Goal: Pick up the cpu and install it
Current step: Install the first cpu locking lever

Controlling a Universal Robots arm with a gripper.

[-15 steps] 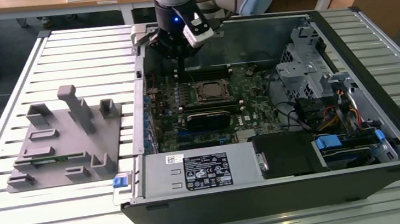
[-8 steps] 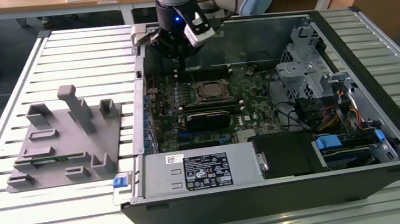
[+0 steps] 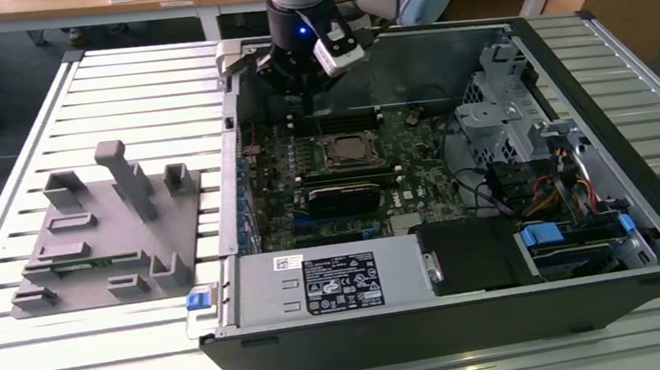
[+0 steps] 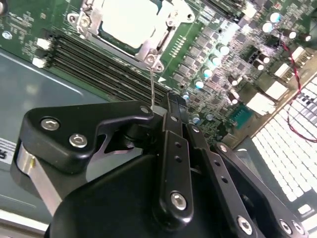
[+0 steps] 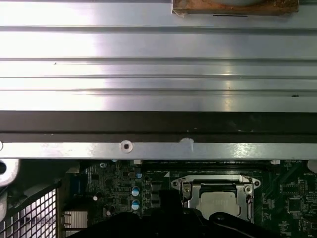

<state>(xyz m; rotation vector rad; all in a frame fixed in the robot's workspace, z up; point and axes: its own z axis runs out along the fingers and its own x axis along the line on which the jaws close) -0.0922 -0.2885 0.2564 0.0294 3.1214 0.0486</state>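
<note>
The cpu point(image 4: 130, 20) is a pale square chip lying in the motherboard socket under its metal frame; I also see the cpu point(image 5: 218, 202) in the first wrist view and the cpu point(image 3: 345, 150) in the exterior view. My gripper point(image 4: 171, 99) is black, looks shut, and holds nothing I can make out. A thin wire lever point(image 4: 151, 82) runs from the socket corner to the gripper's tip. In the exterior view the gripper point(image 3: 301, 106) hangs inside the open computer case, just behind the socket toward the case's back wall.
The open black computer case point(image 3: 465, 326) lies on a slatted metal table point(image 3: 127, 86). A grey plastic fixture point(image 3: 105, 234) with a green memory stick point(image 3: 86, 260) sits at the exterior view's left. Memory slots point(image 4: 94, 64), a drive cage point(image 3: 505, 118) and cables point(image 3: 561, 190) crowd the case.
</note>
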